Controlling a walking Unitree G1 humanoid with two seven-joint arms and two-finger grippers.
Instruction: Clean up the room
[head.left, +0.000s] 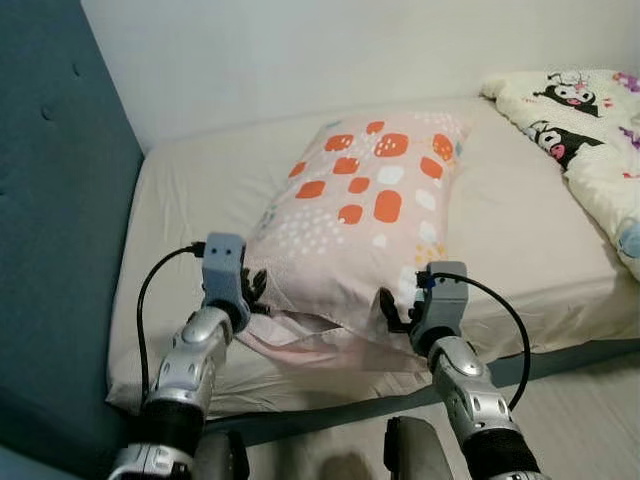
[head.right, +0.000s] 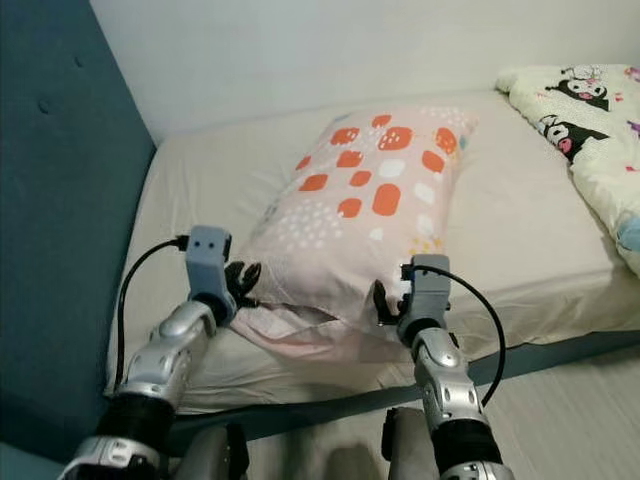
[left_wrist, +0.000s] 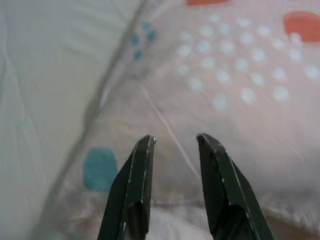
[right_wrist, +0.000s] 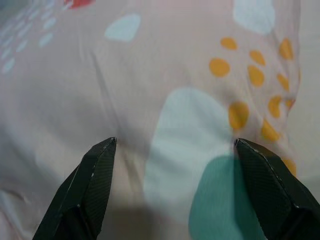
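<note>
A pink pillow (head.left: 370, 200) with orange, white and teal spots lies slantwise on the bed's cream sheet (head.left: 180, 200). My left gripper (head.left: 256, 290) is at the pillow's near left corner, fingers a little apart, with the pillowcase just beyond the tips (left_wrist: 175, 142). At the near right corner my right gripper (head.left: 396, 308) is spread wide open against the pillow's side (right_wrist: 175, 145). Neither holds any fabric.
A teal padded headboard (head.left: 50, 250) runs along the left. A cream duvet (head.left: 590, 130) with black cartoon figures lies bunched at the bed's far right. A white wall (head.left: 300, 50) backs the bed. Pale floor (head.left: 590, 410) shows at the lower right.
</note>
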